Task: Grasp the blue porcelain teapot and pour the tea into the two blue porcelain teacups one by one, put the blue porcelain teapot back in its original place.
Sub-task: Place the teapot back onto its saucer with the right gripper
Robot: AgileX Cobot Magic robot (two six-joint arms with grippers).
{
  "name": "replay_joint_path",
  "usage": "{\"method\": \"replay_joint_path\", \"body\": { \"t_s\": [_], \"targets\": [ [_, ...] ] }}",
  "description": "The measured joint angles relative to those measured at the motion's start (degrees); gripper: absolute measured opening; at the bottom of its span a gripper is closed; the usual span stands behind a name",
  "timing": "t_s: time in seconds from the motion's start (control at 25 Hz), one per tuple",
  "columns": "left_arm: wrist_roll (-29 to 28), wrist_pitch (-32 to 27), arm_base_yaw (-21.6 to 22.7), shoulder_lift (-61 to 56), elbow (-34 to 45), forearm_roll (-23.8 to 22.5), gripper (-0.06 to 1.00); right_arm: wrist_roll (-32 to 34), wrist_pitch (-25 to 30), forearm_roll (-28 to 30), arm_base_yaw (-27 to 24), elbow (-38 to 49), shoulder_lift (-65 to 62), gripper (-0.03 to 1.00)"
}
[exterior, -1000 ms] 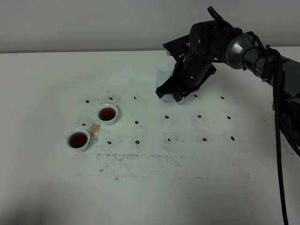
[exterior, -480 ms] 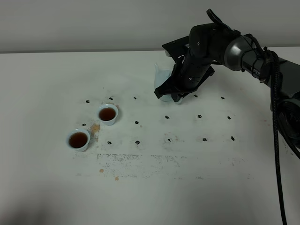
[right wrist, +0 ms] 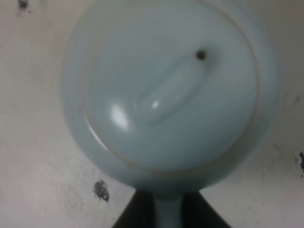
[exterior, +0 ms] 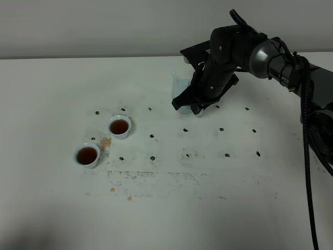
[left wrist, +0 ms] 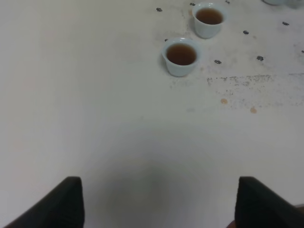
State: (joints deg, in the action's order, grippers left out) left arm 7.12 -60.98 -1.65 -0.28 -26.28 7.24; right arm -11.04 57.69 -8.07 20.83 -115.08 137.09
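Note:
The blue porcelain teapot (right wrist: 166, 90) fills the right wrist view from above, upright, its lid on. My right gripper (right wrist: 167, 211) is shut on its loop handle, dark fingers (right wrist: 133, 213) on either side. From the exterior high view only its spout (exterior: 176, 83) and a bit of its base show under my right gripper (exterior: 195, 107), at the back middle of the table. The two blue porcelain teacups (exterior: 119, 126) (exterior: 87, 155) stand at the left, each holding reddish-brown tea (left wrist: 181, 53); they show again as the teacups (left wrist: 209, 19) (left wrist: 180, 57). My left gripper (left wrist: 159, 204) is open, far from them.
The white table (exterior: 208, 208) carries small black marks (exterior: 184, 129) in rows. A brownish spill stain (exterior: 105, 141) lies between the cups, with smaller drops (exterior: 112, 189) nearer the front. The right arm's cable (exterior: 308, 156) hangs along the right side.
The right arm with the teapot has hardly moved. The cups have not moved.

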Motion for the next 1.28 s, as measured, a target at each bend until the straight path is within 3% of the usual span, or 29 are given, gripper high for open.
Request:
{"method": "replay_joint_path", "body": {
  "t_s": [0.68, 1.28],
  "targets": [
    [0.0, 0.0, 0.0, 0.0, 0.0, 0.0, 0.63, -0.1, 0.6, -1.2, 0.0, -0.1, 0.0, 0.07],
    [0.0, 0.0, 0.0, 0.0, 0.0, 0.0, 0.63, -0.1, 1.1, -1.7, 0.0, -0.1, 0.0, 0.3]
  ]
}}
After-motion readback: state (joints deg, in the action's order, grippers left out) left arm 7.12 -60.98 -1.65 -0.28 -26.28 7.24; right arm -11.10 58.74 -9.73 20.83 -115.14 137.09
